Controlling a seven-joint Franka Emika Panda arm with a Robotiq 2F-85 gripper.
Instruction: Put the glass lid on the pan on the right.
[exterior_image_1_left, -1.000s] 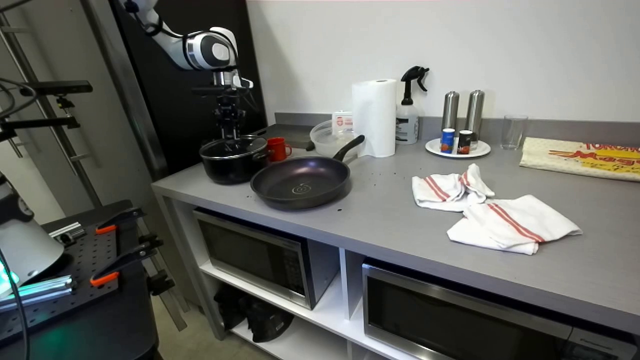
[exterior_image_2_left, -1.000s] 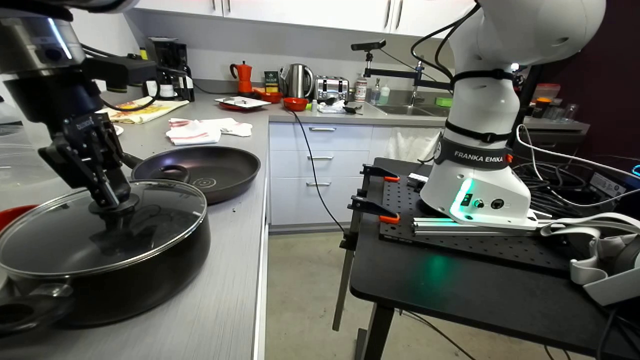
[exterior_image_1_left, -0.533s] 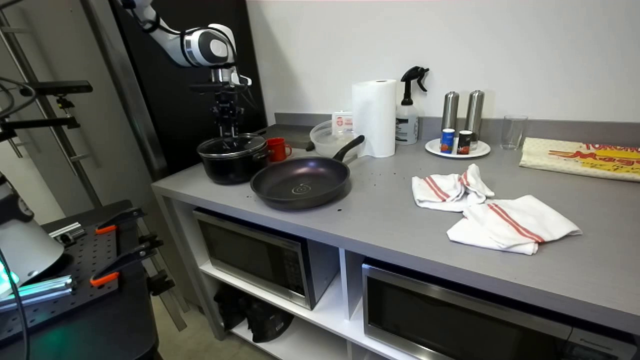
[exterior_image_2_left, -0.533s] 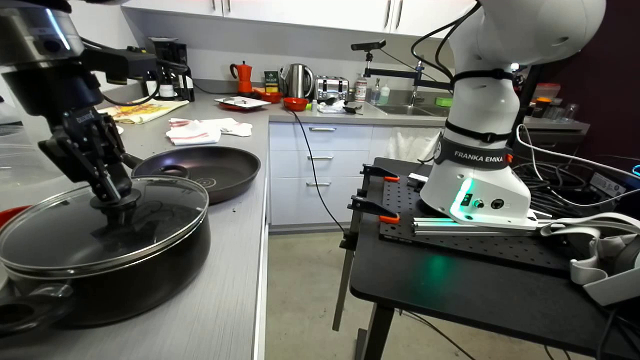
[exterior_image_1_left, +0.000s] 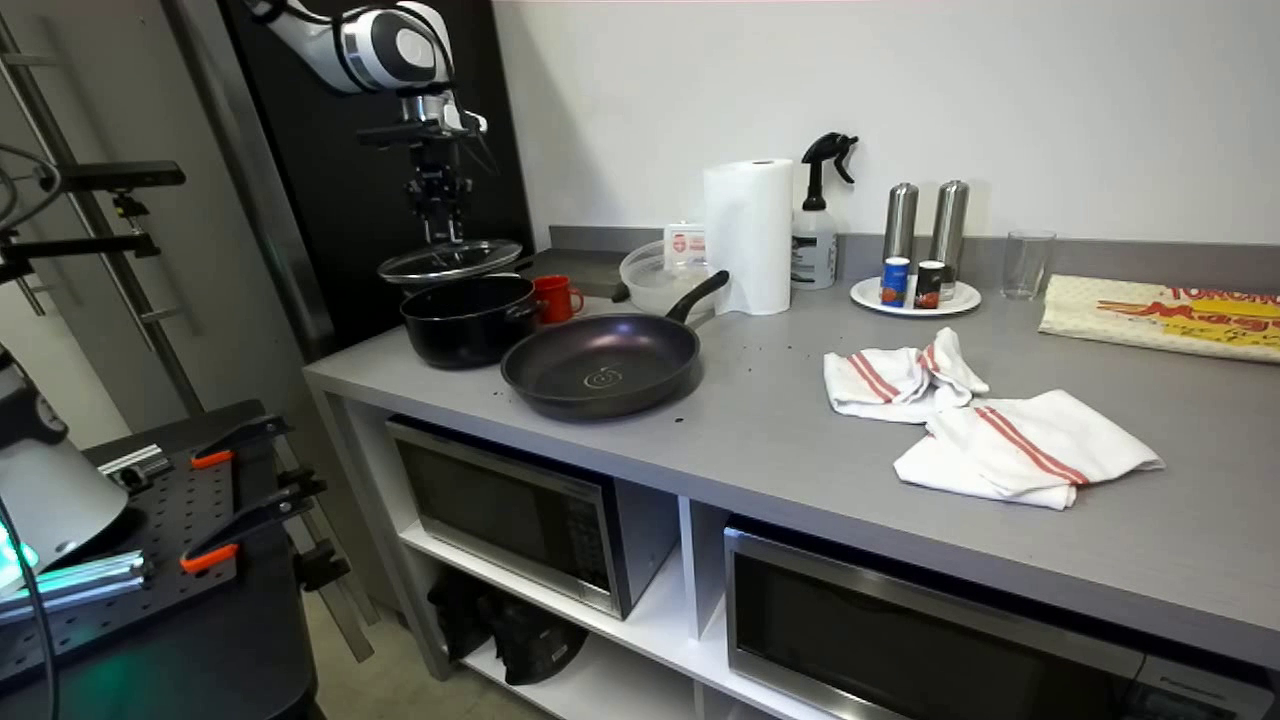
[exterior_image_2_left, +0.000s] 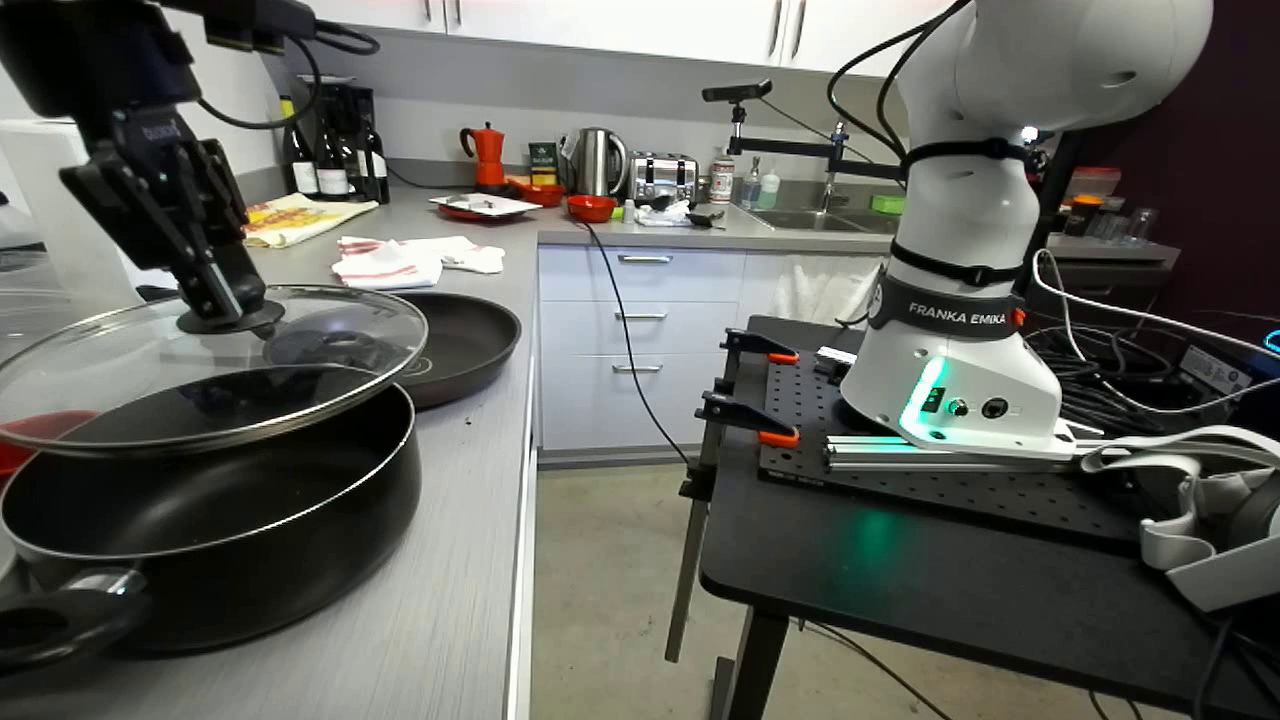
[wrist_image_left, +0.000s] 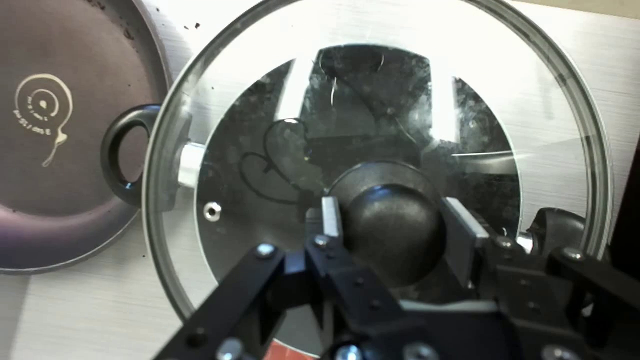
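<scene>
Hanging above and apart from the pot (exterior_image_2_left: 320, 555), the lid (exterior_image_2_left: 215, 385) has its knob (wrist_image_left: 392, 232) gripped between the jaws. The pan (exterior_image_1_left: 600, 362) stands just beside the pot on the bench (exterior_image_1_left: 765, 420).

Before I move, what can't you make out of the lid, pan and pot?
Glass lid: in the wrist view, its lower rim is hidden by the fingers and cut off by the bottom edge.
Frying pan: in the wrist view, cut off by the left and top edges; its lettering too small to read.
Near pot handle: in an exterior view, cut off by the left edge.
</scene>
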